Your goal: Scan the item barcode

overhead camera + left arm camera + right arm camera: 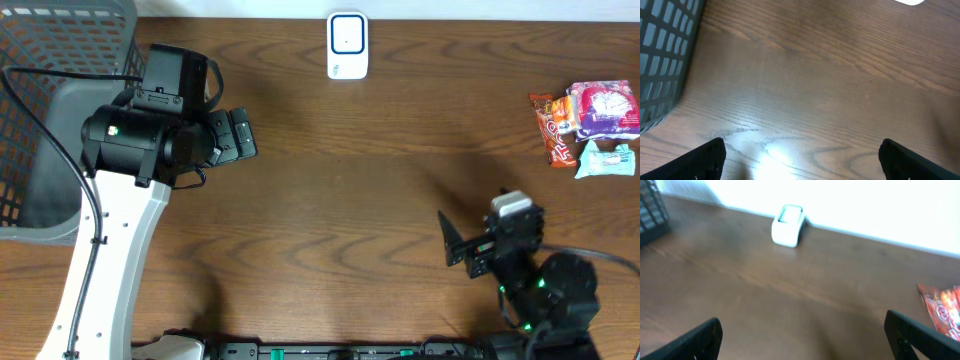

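Found the left gripper [243, 135] spread wide and holding nothing, beside the gray basket [50, 60] on the left. Found the right gripper [460, 243] spread wide and bare too, at the near right. Saw the snack packs [603, 108] at the far right, the white scanner [347, 45] at the far middle.

Four snack packets [604, 110], one white scanner [347, 45], one grey basket [50, 45]

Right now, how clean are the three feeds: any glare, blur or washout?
Overhead: sharp except for the blurred right arm, evenly lit. Left wrist: glare patch low on the table, white scanner edge top right. Right wrist: soft blur, background washed white behind the scanner.
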Controlling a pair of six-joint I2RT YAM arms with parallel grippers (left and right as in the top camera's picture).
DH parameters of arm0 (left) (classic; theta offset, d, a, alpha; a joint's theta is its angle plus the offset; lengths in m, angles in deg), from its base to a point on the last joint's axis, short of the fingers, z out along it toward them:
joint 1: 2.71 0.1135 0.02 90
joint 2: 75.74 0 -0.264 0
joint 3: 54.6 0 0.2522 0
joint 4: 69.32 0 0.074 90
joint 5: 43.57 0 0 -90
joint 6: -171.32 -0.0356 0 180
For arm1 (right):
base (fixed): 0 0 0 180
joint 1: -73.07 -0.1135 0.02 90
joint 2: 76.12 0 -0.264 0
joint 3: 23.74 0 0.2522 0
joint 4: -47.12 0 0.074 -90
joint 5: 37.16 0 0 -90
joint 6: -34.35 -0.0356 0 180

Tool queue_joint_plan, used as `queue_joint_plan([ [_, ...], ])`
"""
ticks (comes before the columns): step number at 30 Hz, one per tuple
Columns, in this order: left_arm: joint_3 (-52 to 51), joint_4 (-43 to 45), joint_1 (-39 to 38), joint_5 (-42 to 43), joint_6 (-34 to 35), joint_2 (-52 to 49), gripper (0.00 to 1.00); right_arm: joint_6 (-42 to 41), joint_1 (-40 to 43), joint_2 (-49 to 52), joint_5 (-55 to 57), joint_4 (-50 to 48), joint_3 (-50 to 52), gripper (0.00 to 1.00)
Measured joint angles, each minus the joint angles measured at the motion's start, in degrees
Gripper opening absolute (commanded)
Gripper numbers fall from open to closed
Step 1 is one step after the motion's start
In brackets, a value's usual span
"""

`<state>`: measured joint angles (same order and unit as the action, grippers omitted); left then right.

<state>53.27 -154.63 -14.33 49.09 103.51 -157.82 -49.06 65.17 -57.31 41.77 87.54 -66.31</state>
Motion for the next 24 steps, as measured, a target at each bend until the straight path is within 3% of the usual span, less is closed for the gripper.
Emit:
queue_joint_plan([
  [6, 0.0, 0.0, 0.0, 0.0, 0.0, 0.0, 0.98, 1.1, 0.0, -11.3, -2.0, -10.4, 13.5, 0.99],
  [14, 0.0, 0.0, 0.0, 0.0, 0.0, 0.0, 0.98, -0.5, 0.9, -17.3, -3.3, -22.3, 24.5, 0.99],
  [24, 0.0, 0.0, 0.0, 0.0, 0.0, 0.0, 0.98, -4.1, 2.2, -18.0, 0.7, -23.1, 28.2, 0.99],
])
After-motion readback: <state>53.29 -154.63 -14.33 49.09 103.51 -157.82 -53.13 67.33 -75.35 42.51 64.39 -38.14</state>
